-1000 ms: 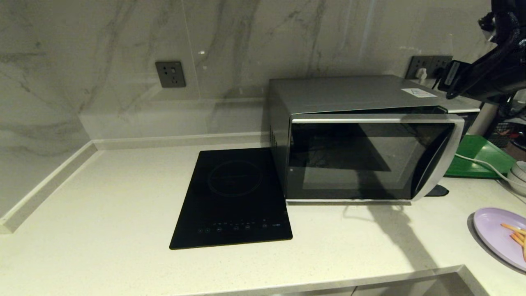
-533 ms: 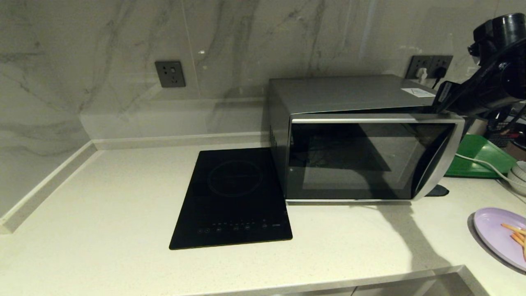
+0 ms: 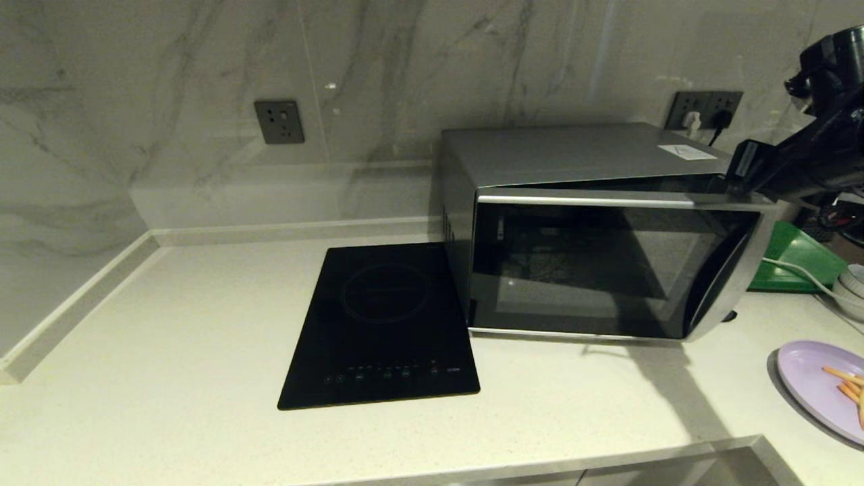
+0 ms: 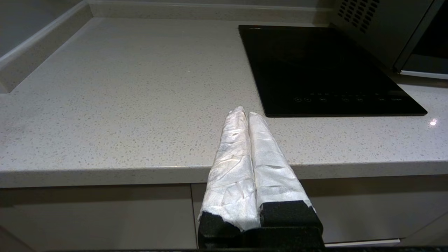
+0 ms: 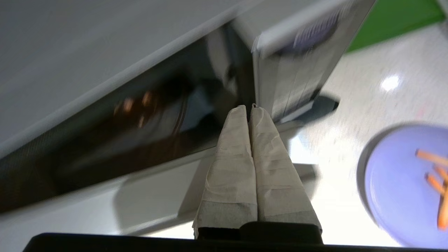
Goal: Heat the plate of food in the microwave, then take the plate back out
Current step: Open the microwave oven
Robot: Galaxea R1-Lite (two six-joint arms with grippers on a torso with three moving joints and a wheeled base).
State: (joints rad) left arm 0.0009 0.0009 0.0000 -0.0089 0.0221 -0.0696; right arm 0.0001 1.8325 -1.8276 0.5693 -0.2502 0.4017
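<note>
Silver microwave stands mid-bench, door ajar; the right gripper, jaws pressed together, hooks behind its free edge, likely to swing it. Plate of food waits at the bench's right front edge, left gripper parked with jaws together

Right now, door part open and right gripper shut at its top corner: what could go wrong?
1. The right gripper grips nothing, so it may slip off the microwave door.
2. Door may swing towards the plate of fries, near the counter edge.
3. Pushing could shift the microwave.
</note>
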